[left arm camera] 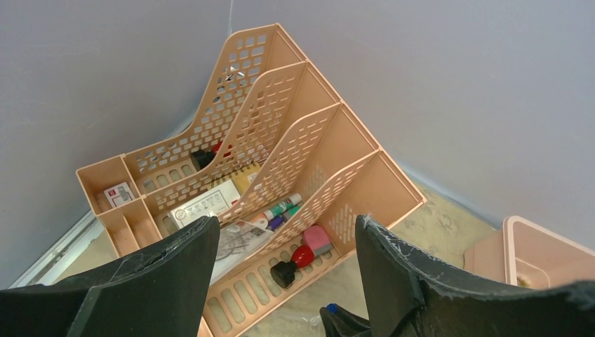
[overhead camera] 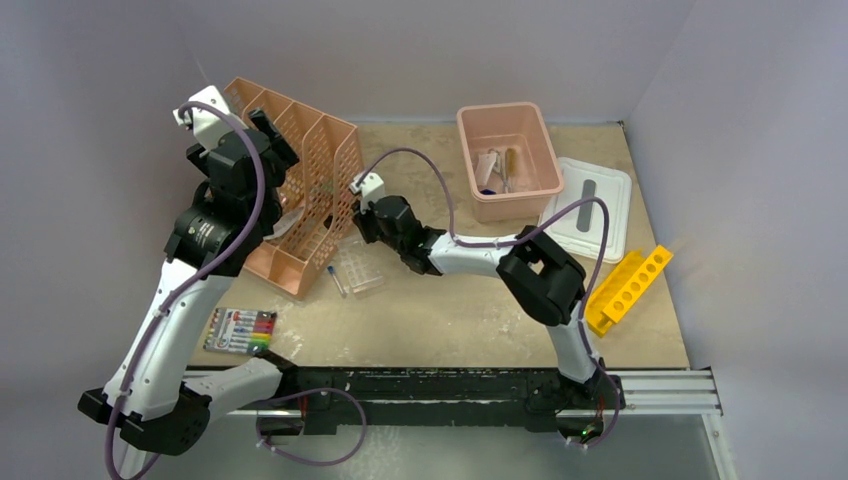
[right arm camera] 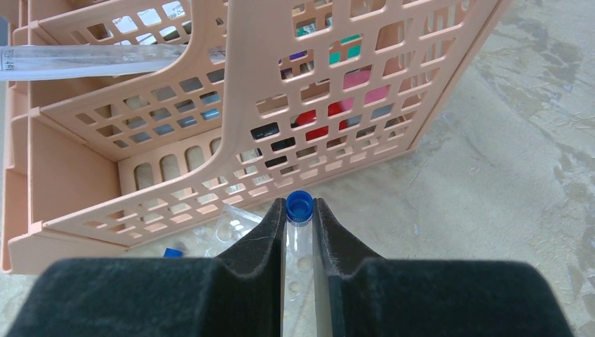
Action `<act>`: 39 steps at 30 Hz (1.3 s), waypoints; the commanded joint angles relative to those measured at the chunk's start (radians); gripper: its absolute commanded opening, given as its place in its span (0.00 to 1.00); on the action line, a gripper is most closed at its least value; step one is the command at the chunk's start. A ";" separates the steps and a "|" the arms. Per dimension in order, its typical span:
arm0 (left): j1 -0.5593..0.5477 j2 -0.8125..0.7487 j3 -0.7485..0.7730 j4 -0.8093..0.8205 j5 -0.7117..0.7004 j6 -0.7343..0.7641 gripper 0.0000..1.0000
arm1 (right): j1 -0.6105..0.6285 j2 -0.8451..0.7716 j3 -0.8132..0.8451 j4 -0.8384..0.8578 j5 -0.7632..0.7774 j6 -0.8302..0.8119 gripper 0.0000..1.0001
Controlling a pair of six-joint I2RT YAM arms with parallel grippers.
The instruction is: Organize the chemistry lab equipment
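Now, right gripper (right arm camera: pixel 299 215): pressed onto a blue-capped tube (right arm camera: pixel 299 205), cap poking out in front.
Tube's place: just beside the orange file organiser (right arm camera: pixel 210 105), over the clear tube rack (overhead camera: pixel 358 268) on the counter (overhead camera: pixel 450 320).
Left gripper (left arm camera: pixel 284 223): spread wide, empty, above the organiser.
Pink bin (overhead camera: pixel 500 110): farther right, small lab items (overhead camera: pixel 497 170) inside.

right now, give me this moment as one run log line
left hand: open, above file organiser | right hand: shut on blue-capped tube, near organiser's base

Perforated orange file organiser (overhead camera: pixel 338 170), marker pack (overhead camera: pixel 241 331) lying nearby
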 commanded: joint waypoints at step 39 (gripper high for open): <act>0.004 0.072 0.034 -0.039 0.022 -0.029 0.70 | 0.000 -0.006 -0.265 0.478 0.258 -0.159 0.11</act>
